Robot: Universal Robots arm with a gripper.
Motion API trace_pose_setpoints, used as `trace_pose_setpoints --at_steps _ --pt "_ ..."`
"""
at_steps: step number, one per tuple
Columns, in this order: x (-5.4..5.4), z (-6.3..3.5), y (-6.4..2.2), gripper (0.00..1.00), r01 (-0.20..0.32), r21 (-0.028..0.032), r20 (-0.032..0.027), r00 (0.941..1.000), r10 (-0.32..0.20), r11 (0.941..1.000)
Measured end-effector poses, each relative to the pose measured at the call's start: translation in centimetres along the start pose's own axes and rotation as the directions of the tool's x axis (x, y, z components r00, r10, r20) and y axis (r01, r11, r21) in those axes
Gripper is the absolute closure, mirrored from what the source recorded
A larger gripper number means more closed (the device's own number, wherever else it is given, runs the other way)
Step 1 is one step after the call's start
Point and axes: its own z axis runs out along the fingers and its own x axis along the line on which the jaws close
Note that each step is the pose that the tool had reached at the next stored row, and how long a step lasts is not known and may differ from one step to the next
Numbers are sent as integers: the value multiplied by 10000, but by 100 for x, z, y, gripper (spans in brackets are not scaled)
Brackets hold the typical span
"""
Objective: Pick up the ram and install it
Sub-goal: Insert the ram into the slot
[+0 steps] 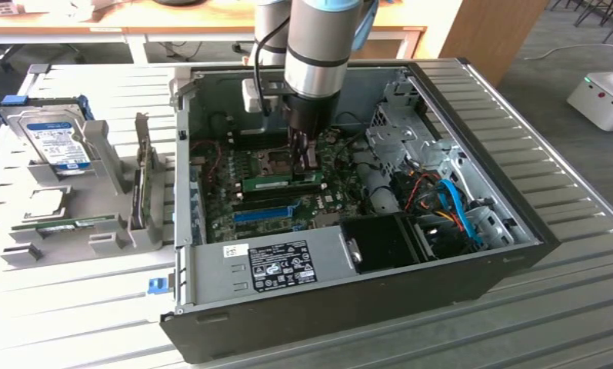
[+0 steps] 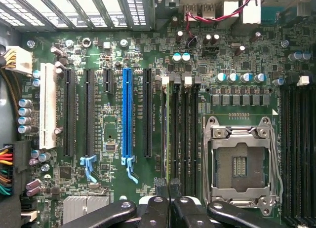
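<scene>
The ram [image 1: 278, 183] is a thin green stick standing on edge on the motherboard inside the open computer case [image 1: 511, 254], along a black memory slot. In the wrist view the ram [image 2: 169, 134] appears edge-on, running from between my fingertips along the slot beside the CPU socket [image 2: 242, 161]. My gripper [image 1: 309, 171] reaches straight down onto it, and its black fingers [image 2: 161, 188] are pressed close together around the stick's thin edge. I cannot tell how deep the ram sits in the slot. My gripper [image 2: 169, 186] is shut on it.
A second green stick [image 1: 75, 224] lies in the grey holder [image 1: 101, 192] outside the case, on the exterior view's left, near a silver hard drive [image 1: 60, 142] with a blue label. A long blue slot [image 2: 127, 114] and black slots lie beside the memory slots. Cables [image 1: 450, 204] and a drive cage crowd the case's right side.
</scene>
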Motion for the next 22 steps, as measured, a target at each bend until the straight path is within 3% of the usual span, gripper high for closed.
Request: trace_pose_setpoints --at_steps 4,22 --pt "2 5 0 88 2 9 95 10000 -2 10000" --pt "20 20 -1 88 4 8 100 9999 -4 10000"
